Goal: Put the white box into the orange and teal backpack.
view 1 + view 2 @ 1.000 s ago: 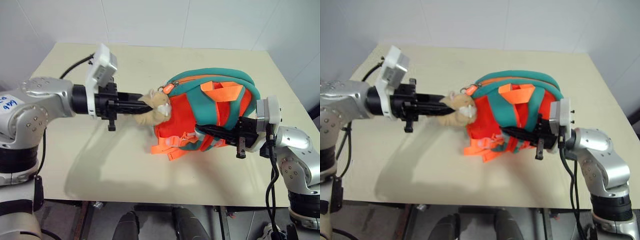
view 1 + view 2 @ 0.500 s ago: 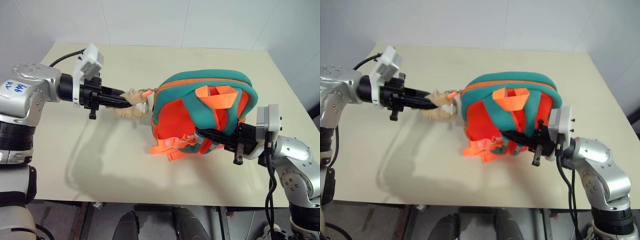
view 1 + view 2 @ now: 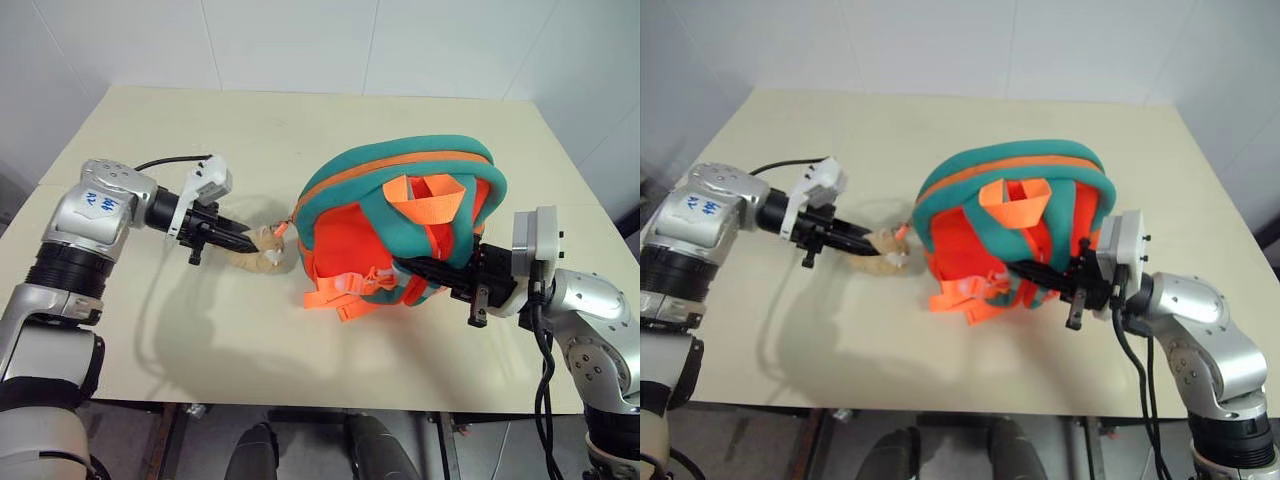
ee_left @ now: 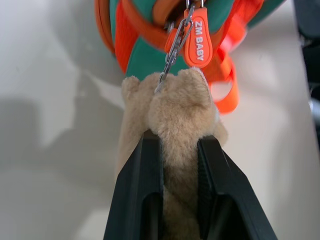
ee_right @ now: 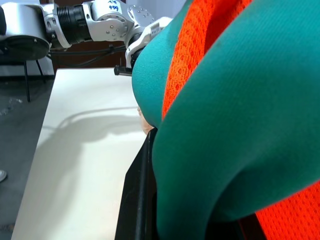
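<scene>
On the worktop [image 3: 200, 330], the left end effector [image 4: 179, 150] pinches the plush animal [image 3: 262, 246] beside the backpack [image 3: 400, 225]. The right end effector [image 3: 425, 268] grips a backpack strap.

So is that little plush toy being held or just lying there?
Held: the left fingers are shut on the plush toy, chained to the backpack.

Head eyes look down over the table [image 3: 300, 130]; the right wrist camera sits close against the backpack [image 3: 400, 230], the left one looks at the plush toy.

Cream table [image 3: 300, 340] with a backpack on it.
The orange and teal backpack [image 3: 400, 215] sits at its middle; the tan plush animal [image 3: 262, 248] lies just beside the backpack.
</scene>
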`<control>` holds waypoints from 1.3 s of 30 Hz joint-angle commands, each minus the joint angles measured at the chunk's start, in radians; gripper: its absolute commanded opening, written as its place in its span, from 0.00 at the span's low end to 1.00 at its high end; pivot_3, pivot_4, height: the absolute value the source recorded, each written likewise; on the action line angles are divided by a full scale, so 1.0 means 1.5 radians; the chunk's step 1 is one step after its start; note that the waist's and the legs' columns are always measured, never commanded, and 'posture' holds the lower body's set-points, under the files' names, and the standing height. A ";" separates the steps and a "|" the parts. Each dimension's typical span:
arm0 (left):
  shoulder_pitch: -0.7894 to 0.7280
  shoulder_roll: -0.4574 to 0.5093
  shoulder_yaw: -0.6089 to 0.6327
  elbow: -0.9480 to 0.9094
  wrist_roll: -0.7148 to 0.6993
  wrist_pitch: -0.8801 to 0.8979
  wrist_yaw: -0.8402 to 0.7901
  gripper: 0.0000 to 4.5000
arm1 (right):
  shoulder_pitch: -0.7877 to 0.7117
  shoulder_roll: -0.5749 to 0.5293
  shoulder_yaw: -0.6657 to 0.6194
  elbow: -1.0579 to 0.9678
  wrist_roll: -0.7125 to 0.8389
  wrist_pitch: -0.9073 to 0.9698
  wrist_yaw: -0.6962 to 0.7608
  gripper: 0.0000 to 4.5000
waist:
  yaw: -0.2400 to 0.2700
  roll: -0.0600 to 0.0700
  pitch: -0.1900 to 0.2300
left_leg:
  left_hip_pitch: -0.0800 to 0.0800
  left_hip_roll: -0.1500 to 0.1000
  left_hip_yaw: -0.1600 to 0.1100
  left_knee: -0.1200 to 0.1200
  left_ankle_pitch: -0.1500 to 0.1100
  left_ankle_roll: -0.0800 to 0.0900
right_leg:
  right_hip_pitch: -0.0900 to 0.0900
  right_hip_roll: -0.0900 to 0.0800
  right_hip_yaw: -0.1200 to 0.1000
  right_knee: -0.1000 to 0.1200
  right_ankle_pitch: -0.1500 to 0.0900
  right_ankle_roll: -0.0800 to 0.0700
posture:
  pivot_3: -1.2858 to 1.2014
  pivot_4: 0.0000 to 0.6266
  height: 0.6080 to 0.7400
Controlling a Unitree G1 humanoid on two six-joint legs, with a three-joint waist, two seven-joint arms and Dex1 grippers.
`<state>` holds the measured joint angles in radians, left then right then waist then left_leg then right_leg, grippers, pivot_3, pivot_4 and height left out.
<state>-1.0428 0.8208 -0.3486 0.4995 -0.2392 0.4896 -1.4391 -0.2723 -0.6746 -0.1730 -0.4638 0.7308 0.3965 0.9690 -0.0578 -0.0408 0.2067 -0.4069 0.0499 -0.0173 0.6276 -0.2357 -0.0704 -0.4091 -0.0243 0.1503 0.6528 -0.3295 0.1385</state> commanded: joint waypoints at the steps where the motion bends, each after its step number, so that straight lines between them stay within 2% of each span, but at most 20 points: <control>1: -0.009 -0.020 -0.023 0.067 0.069 -0.039 0.006 0.09 | -0.011 -0.011 -0.018 -0.004 0.001 -0.001 -0.010 0.01 | 0.000 0.000 0.000 | 0.000 0.000 0.000 0.000 0.000 0.000 | 0.000 0.000 0.000 0.000 0.000 0.000 | 0.52 0.24 1.00; 6: -0.013 -0.067 -0.019 0.118 0.104 -0.098 0.022 0.09 | -0.005 -0.025 -0.011 -0.004 -0.011 0.006 -0.007 0.01 | 0.000 0.000 0.000 | 0.000 0.000 0.000 0.000 0.000 0.000 | 0.000 0.000 0.000 0.000 0.000 0.000 | 0.52 0.24 1.00; 13: 0.005 -0.088 0.033 0.079 0.085 -0.110 0.038 0.09 | -0.007 -0.060 0.006 0.002 -0.031 0.020 0.022 0.01 | 0.001 0.000 0.000 | 0.000 0.000 0.000 0.001 0.000 0.000 | 0.000 0.000 0.000 0.000 0.000 0.001 | 0.52 0.24 1.00; 18: 0.045 -0.105 0.132 -0.017 0.010 -0.136 0.053 0.09 | -0.019 -0.158 0.051 0.011 -0.078 0.094 0.039 0.01 | 0.001 0.000 0.000 | 0.000 0.000 0.000 0.001 0.000 0.000 | 0.000 0.000 0.001 0.000 0.001 0.001 | 0.52 0.24 1.00; 20: 0.069 -0.102 0.157 -0.055 0.006 -0.130 0.082 0.26 | -0.029 -0.161 0.053 0.022 -0.077 0.079 0.053 0.18 | 0.002 0.000 0.000 | 0.000 0.000 0.000 0.001 0.000 0.000 | 0.000 0.000 0.001 0.000 0.001 0.001 | 0.52 0.24 1.00; 24: 0.118 -0.087 0.189 -0.126 -0.004 -0.097 0.113 0.52 | -0.042 -0.175 0.056 0.039 -0.079 0.079 0.084 0.46 | 0.002 0.000 0.000 | 0.000 0.000 0.000 0.001 0.000 0.000 | 0.000 0.000 0.001 0.000 0.001 0.001 | 0.52 0.24 1.00; 30: 0.164 -0.065 0.233 -0.167 -0.018 -0.111 0.134 0.97 | -0.073 -0.184 0.049 0.071 -0.084 0.076 0.116 0.93 | 0.001 0.000 0.000 | 0.000 0.000 0.000 0.001 0.000 0.000 | 0.000 0.000 0.001 0.001 0.001 0.001 | 0.52 0.24 1.00; 31: 0.170 -0.061 0.242 -0.172 -0.024 -0.107 0.136 1.00 | -0.074 -0.190 0.044 0.075 -0.086 0.077 0.121 0.99 | 0.002 0.000 0.000 | 0.000 0.000 0.000 0.001 0.000 0.000 | 0.000 0.000 0.001 0.001 0.001 0.001 | 0.52 0.24 1.00; 35: 0.185 -0.037 0.278 -0.174 -0.033 -0.138 0.140 1.00 | -0.048 -0.232 -0.002 0.079 -0.088 0.087 0.134 0.99 | 0.002 0.000 0.000 | 0.000 0.000 0.000 0.001 0.000 0.000 | 0.000 0.000 0.001 0.000 0.001 0.001 | 0.52 0.24 1.00; 39: 0.214 -0.014 0.344 -0.179 -0.080 -0.175 0.120 1.00 | 0.024 -0.275 -0.094 0.075 -0.098 0.090 0.138 0.99 | 0.003 0.000 0.000 | -0.001 0.000 0.000 0.001 0.000 0.000 | 0.000 0.000 0.000 0.000 0.001 0.001 | 0.52 0.24 1.00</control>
<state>-0.7319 0.7732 0.1071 0.2603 -0.3105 0.2622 -1.2419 -0.2593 -1.0565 -0.2292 -0.3410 0.5907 0.5329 1.1666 -0.0527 -0.0409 0.2067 -0.4078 0.0501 -0.0171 0.6285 -0.2360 -0.0697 -0.4091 -0.0249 0.1510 0.6524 -0.3288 0.1400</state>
